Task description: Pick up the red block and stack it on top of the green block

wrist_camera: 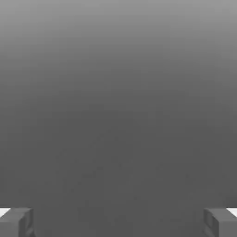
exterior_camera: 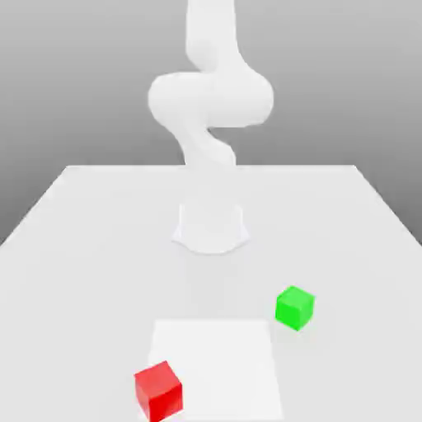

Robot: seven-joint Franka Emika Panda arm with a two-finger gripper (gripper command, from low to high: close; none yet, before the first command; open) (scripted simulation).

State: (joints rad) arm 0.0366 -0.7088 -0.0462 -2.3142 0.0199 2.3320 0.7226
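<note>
Table [exterior_camera: 82, 214], white and broad, carries everything here, with a brighter white square patch [exterior_camera: 216, 363] marked on its near part. The arm [exterior_camera: 210, 107] rises from a round base [exterior_camera: 211, 228] set toward the far middle of the table, its pale links bending once and running up out of the exterior view.

The red block [exterior_camera: 158, 389] sits at the near corner of the square patch on the exterior view's left, resting on the table and turned a little so that one edge faces the camera. The green block [exterior_camera: 294, 307] stands just off the patch's far corner on the exterior view's right, also flat on the table. The two blocks are well apart (the patch lies between them), and neither touches the arm's base, which stands farther back than both.

In the hand view the pincer [wrist_camera: 118, 222] is spread wide: one grey fingertip [wrist_camera: 16, 222] shows at one lower corner and the other at the opposite corner, with a broad gap between them. Nothing lies in that gap; the pincer holds nothing, and behind it there is only plain grey backdrop. Neither block is near the fingers in that view, and the red block lies free on the table, not stacked on the green one.
</note>
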